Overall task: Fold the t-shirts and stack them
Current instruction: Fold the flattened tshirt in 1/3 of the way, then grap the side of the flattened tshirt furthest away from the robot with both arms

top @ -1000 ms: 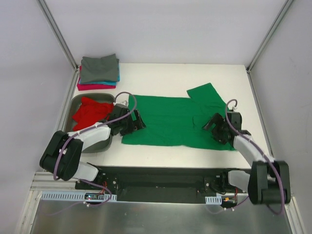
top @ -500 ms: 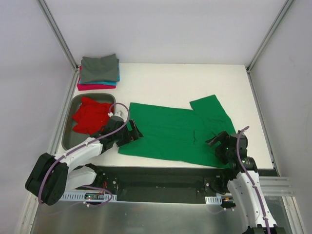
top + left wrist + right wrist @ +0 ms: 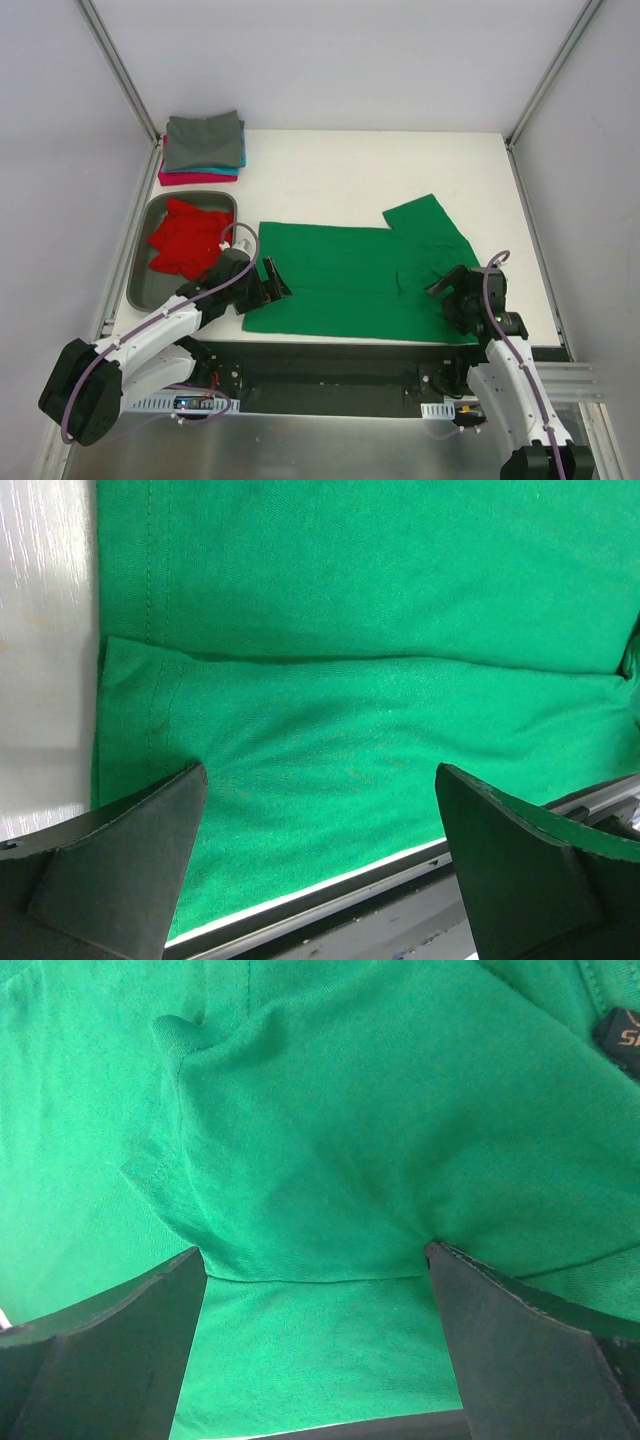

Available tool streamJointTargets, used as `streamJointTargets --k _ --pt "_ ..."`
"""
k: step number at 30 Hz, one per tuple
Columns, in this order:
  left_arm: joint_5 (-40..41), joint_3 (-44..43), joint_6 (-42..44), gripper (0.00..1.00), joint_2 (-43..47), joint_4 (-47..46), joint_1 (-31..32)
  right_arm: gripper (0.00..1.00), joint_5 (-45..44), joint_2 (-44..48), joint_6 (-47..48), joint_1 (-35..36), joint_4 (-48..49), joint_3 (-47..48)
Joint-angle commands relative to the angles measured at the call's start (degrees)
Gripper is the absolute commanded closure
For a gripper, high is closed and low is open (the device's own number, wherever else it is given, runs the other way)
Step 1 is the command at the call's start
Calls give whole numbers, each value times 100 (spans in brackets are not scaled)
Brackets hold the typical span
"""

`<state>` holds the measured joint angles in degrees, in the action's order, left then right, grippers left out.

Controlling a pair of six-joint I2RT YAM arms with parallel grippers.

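A bright green t-shirt (image 3: 350, 280) lies spread flat across the near middle of the white table, one sleeve (image 3: 425, 215) pointing to the far right. My left gripper (image 3: 270, 281) is open over its near left corner. The left wrist view shows my left gripper (image 3: 320, 870) with jaws wide apart above the green cloth (image 3: 380, 630) and its hem. My right gripper (image 3: 448, 291) is open over the near right part. In the right wrist view my right gripper (image 3: 315, 1350) straddles a raised fold of green cloth (image 3: 350, 1110). A red t-shirt (image 3: 185, 240) lies crumpled in the tray.
The grey metal tray (image 3: 140, 290) sits at the left. A stack of folded grey, teal and pink-magenta shirts (image 3: 203, 145) lies at the far left corner. The table's near edge (image 3: 330, 892) runs just under the shirt's hem. Walls close in left and right.
The green shirt has slid toward the near table edge and lies straighter. Both grippers have drawn back toward me, the left one down and left, the right one down.
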<state>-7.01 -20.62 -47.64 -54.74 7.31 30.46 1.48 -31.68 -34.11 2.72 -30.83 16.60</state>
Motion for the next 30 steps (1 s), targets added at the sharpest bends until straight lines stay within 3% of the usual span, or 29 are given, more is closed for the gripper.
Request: streamJointTargets --k 1,10,14,17,23,30 --pt "-55 172 -44 1 103 728 101 4 -341 -426 431 -17 41 -140" --pt "172 -617 368 1 517 894 153 4 -464 -260 1090 -17 -625 887" --pt "664 -1495 755 1 105 1053 153 4 -236 -382 1695 -17 -609 1529" --pt "1524 -2478 1229 1 -632 1464 110 4 141 -864 2178 -17 -145 1986" --pt "1598 -4088 1730 1 -2442 1835 -487 4 -15 -2787 3006 -70 701 3110" --pt "1395 -5478 2022 1 -4209 2055 -1015 4 362 -5732 3367 -149 395 5868"
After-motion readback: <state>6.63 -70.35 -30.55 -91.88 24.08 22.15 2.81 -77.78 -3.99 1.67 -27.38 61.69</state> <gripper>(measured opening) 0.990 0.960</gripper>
